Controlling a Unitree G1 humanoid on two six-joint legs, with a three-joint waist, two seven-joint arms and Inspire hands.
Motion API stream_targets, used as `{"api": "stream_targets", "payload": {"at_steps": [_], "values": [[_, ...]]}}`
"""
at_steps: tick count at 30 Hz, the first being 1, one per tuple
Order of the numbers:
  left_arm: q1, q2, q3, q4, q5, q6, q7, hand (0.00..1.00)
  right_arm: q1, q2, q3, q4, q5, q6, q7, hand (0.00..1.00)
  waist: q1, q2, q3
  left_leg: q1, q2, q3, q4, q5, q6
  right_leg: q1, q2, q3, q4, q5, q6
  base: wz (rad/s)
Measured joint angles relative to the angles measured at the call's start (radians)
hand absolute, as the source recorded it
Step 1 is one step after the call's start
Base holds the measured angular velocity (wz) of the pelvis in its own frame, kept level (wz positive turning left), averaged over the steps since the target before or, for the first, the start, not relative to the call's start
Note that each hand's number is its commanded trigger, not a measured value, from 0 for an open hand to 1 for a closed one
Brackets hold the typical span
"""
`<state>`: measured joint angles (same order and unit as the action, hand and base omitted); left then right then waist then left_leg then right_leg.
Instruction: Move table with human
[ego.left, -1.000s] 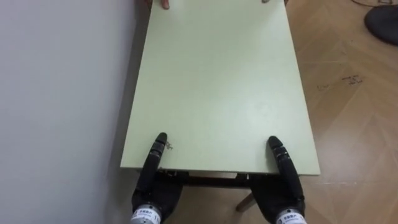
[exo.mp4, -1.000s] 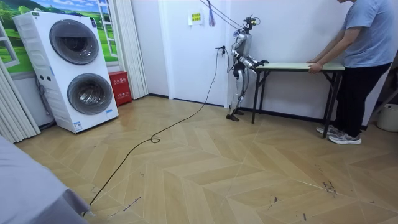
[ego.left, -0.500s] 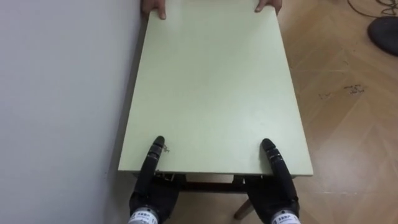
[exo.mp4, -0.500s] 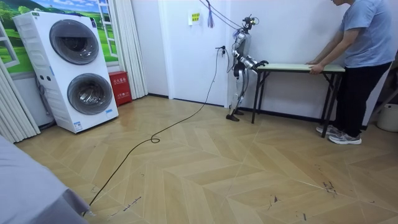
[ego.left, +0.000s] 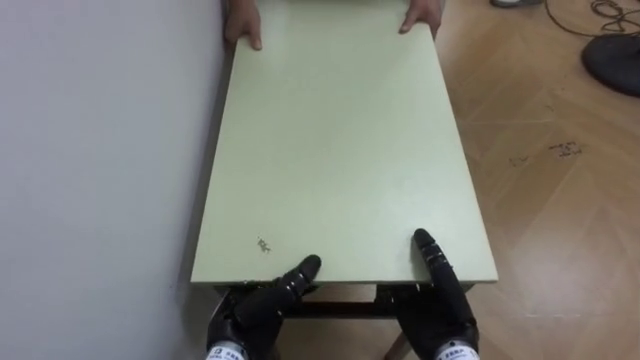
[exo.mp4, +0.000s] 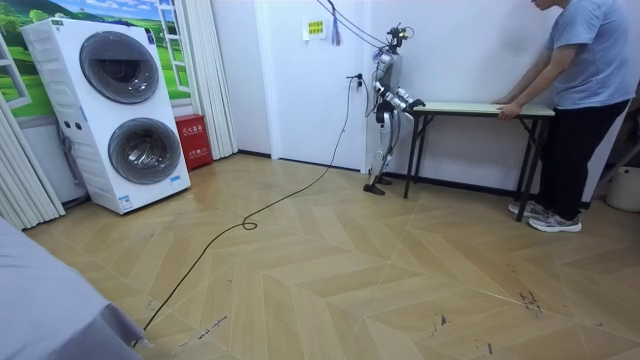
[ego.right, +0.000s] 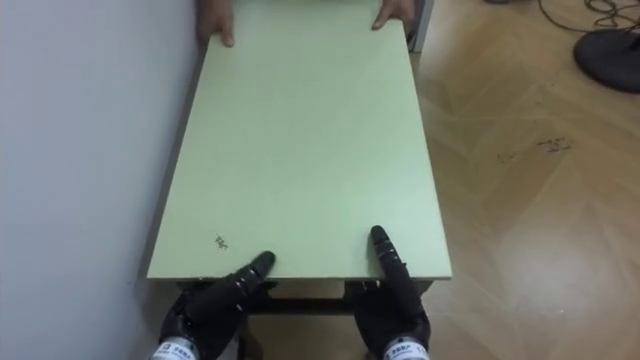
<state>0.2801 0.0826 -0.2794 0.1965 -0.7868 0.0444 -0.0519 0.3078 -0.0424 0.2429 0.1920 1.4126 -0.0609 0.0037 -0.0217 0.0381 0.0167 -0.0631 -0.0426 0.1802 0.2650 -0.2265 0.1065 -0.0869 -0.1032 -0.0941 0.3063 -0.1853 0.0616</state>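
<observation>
Pale green rectangular tabletop (ego.left: 340, 150) on dark legs, standing on a herringbone wood floor (ego.left: 560, 200) with its long side against a white wall (ego.left: 100, 150) on the robot's left. The robot stands at the near short end. Its black left hand (ego.left: 255, 305) and right hand (ego.left: 440, 310) reach over that edge, the rest tucked beneath, so a grip cannot be told. A person (exo.mp4: 585, 60) in a blue shirt holds the far end in both hands (ego.left: 243, 25). This looks like letting go. Next calls for freeing both hands from the table's edge.
</observation>
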Motion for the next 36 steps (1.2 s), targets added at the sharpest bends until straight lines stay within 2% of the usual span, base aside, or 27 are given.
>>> {"api": "stream_targets", "payload": {"at_steps": [3, 5, 8, 14, 16, 22, 30, 36], "values": [[-0.006, 0.000, 0.001, 0.001, 0.019, 0.013, -0.011, 0.00, -0.008, -0.004, -0.002, 0.028, -0.001, 0.012, 0.039, 0.00, -0.001, 0.005, -0.0031, 0.004, 0.001, 0.007, -0.003, 0.000, 0.000, 0.000, 0.000, 0.000, 0.000, 0.000, 0.000, -0.08], [-0.006, 0.004, 0.002, 0.001, 0.032, 0.022, -0.017, 0.00, 0.001, -0.025, 0.002, 0.042, -0.027, 0.021, 0.117, 0.00, -0.005, 0.010, -0.0054, 0.008, 0.001, 0.012, -0.007, 0.000, 0.000, 0.000, 0.000, 0.001, 0.000, 0.000, 0.000, -0.09], [-0.006, 0.009, 0.001, 0.001, 0.036, 0.029, -0.023, 0.00, 0.003, -0.061, 0.010, 0.042, -0.052, 0.037, 0.162, 0.00, -0.008, 0.009, -0.0054, 0.009, 0.001, 0.015, -0.007, 0.000, 0.000, 0.000, 0.000, 0.001, 0.001, 0.000, 0.000, -0.04], [-0.006, 0.010, 0.003, 0.001, 0.035, 0.035, -0.035, 0.00, -0.001, -0.065, 0.009, 0.042, -0.068, 0.044, 0.246, 0.00, -0.010, 0.001, -0.0032, 0.017, 0.005, 0.026, -0.014, -0.002, -0.003, 0.003, 0.001, -0.004, 0.003, 0.000, 0.000, -0.07], [-0.006, 0.010, 0.003, 0.001, 0.036, 0.036, -0.044, 0.00, -0.002, -0.065, 0.009, 0.039, -0.068, 0.060, 0.274, 0.00, -0.009, -0.006, -0.0036, 0.016, 0.009, 0.029, -0.012, -0.003, -0.005, 0.003, 0.002, -0.012, 0.003, 0.001, 0.000, -0.02], [-0.006, 0.012, 0.002, 0.000, 0.036, 0.038, -0.061, 0.00, -0.002, -0.067, 0.009, 0.040, -0.066, 0.083, 0.289, 0.00, -0.008, -0.011, -0.0028, 0.016, 0.012, 0.031, -0.009, -0.004, -0.007, 0.003, 0.004, -0.020, 0.002, 0.003, 0.000, -0.01], [-0.006, 0.014, 0.000, 0.000, 0.082, 0.038, -0.068, 0.00, 0.002, -0.068, 0.009, 0.040, -0.105, 0.085, 0.297, 0.00, -0.011, -0.013, -0.0016, 0.017, 0.012, 0.031, -0.008, -0.004, -0.007, 0.005, 0.004, -0.022, 0.000, 0.003, 0.000, 0.00], [-0.006, 0.033, -0.020, 0.001, 0.128, 0.039, -0.072, 0.00, 0.003, -0.083, 0.009, 0.048, -0.205, 0.089, 0.302, 0.00, -0.027, -0.014, -0.0012, 0.025, 0.013, 0.025, -0.013, -0.004, -0.007, 0.024, 0.003, -0.041, -0.017, 0.006, 0.000, 0.03]]}}
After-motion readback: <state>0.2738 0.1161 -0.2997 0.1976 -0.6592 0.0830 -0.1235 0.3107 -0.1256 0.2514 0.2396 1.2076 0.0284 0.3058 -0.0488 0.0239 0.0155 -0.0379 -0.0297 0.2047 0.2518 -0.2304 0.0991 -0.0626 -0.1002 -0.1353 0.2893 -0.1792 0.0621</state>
